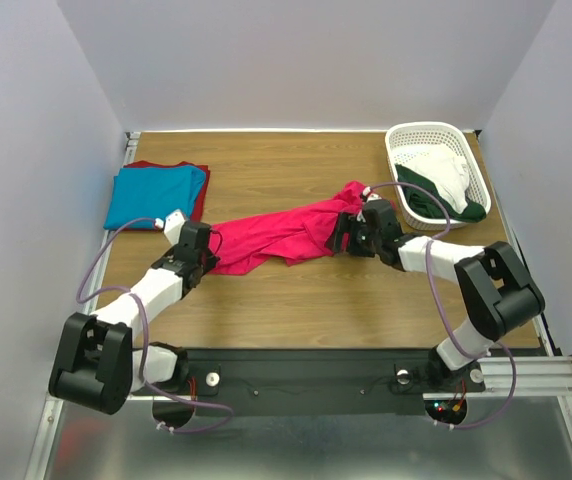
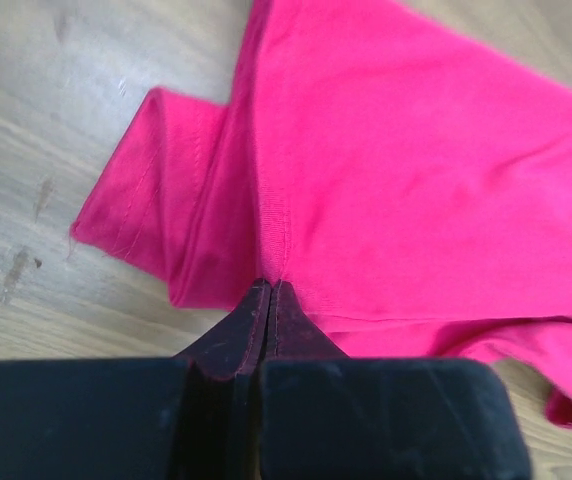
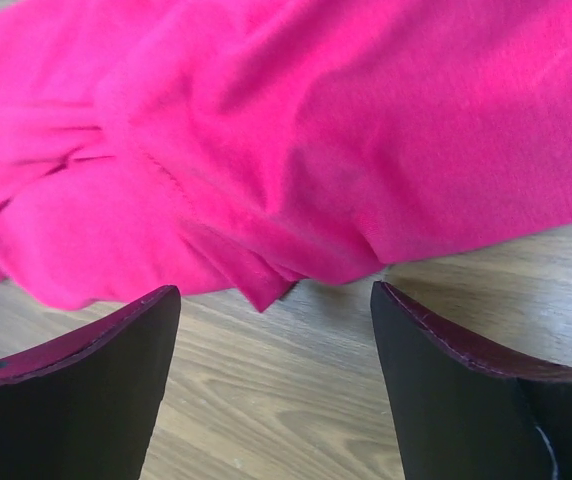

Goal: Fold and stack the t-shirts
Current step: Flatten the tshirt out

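Flattening step; left gripper (image 2: 268,300) clamped on crimson-pink t-shirt (image 1: 266,238) edge; right gripper (image 3: 274,295) gaped beside cloth, holding nothing; next probably needed right pinch, then pull flat.

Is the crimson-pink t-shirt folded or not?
Not folded: the crimson-pink cotton t-shirt lies bunched and creased in a diagonal strip on the wooden table, left gripper shut on one end.

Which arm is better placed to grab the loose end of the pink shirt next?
Right. The right claw stands open at the bunched edge of the pink shirt, while the left claw is shut on its other end.
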You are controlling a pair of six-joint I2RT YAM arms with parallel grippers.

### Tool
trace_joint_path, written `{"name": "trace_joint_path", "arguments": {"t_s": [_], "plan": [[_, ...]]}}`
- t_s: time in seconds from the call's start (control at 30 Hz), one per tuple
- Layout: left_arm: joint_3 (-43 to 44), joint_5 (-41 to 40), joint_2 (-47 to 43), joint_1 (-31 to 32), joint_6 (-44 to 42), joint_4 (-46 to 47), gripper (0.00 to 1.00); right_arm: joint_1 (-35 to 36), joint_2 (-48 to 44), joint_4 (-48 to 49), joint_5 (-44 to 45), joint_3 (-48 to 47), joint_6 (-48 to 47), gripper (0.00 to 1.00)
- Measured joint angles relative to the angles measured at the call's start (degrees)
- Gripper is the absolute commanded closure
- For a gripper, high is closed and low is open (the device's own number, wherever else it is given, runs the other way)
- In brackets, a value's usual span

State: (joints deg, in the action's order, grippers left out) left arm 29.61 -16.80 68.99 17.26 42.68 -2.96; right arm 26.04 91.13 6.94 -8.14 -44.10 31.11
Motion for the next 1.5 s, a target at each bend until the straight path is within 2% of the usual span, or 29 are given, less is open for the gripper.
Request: {"name": "trace_joint_path", "arguments": {"t_s": [0.3,0.53,0.7,0.8,0.83,0.9,0.93,1.03,1.1,1.3,1.5], "plan": [[4.63,-0.17,-3.69,-0.5,-1.33,-0.09,1.0,1.84,2.01,0.17,1.14,-0.09,0.22,0.28],[4.9,0.15,-3.85,-1.62,-2.03,-0.13,1.0,2.91,4.26,1.33,3.08,-1.68,0.68,0.33],[4.9,0.48,-5.03,-2.01,-2.43,-0.11,1.0,3.65,6.43,2.82,4.76,-3.15,0.72,0.4],[4.9,1.01,-5.42,-2.36,-2.73,-0.11,1.0,4.15,7.34,3.67,5.86,-3.61,0.87,0.49],[4.9,1.18,-5.46,-2.38,-2.82,-0.13,1.0,4.31,7.5,3.82,6.08,-3.61,0.9,0.58],[4.9,1.42,-5.66,-2.51,-2.91,-0.15,1.0,4.55,7.56,3.76,7.23,-3.61,1.01,0.68],[4.9,1.49,-5.81,-2.6,-3.02,-0.22,1.0,4.57,7.65,3.48,7.82,-3.61,1.29,0.77],[4.9,1.64,-6.23,-2.82,-3.23,-0.33,1.0,4.7,7.91,2.99,9.46,-3.45,1.49,0.89],[4.9,1.75,-6.27,-3.04,-3.3,-0.33,1.0,4.7,7.91,2.62,10.38,-3.43,1.64,1.0],[4.96,2.99,-6.27,-4.44,-3.65,-0.31,1.0,4.81,6.27,-0.28,13.29,-3.3,1.42,1.0],[8.46,3.61,-6.34,-7.19,-4.31,-1.18,1.0,4.85,-5.62,-10.36,19.23,-2.58,-0.26,0.96]]}}
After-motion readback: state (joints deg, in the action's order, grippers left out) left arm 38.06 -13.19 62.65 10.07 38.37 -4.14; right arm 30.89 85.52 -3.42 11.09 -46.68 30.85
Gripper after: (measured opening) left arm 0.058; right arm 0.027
